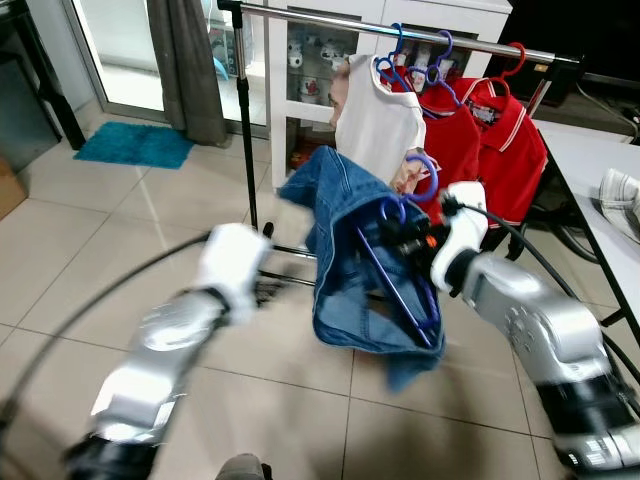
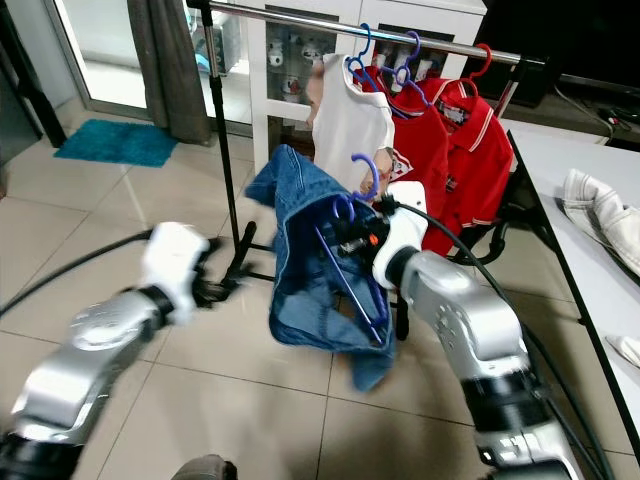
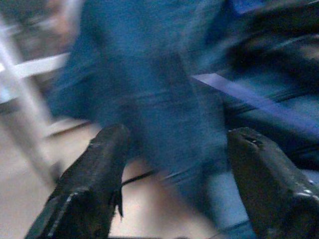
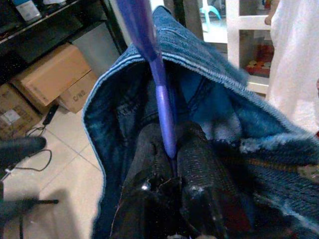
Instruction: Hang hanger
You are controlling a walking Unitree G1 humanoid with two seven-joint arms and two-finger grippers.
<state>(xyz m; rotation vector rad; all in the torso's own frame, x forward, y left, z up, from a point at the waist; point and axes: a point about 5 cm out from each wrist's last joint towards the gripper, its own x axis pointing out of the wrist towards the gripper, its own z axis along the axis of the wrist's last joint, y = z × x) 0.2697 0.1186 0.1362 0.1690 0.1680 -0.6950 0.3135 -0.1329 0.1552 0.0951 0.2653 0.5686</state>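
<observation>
- Clothes rail (image 1: 400, 28): it runs above and beyond your right pincer. It carries a white top (image 1: 375, 125) and red polo shirts (image 1: 490, 140) on their own hangers; the bare stretch lies to the left of them.
- Blue jeans (image 1: 345, 250): draped over the hanger, hanging just beside and below your right pincer. Judged soft, bulky and fairly heavy, so expect swing and sag, and possible sliding along the bar.
- Purple hanger (image 1: 405, 290): thin, stiff plastic, judged slick. Its hook (image 1: 425, 175) stands just above the pincer and well short of the rail.
- Right pincer (image 4: 172, 149): closed tight on the hanger's bar, denim bunched around the fingers. Judged best held near the neck under the hook, to limit tilt.
- Left pincer (image 3: 174, 164): fingers wide apart, holding nothing, jeans just ahead. The view is blurred.
</observation>
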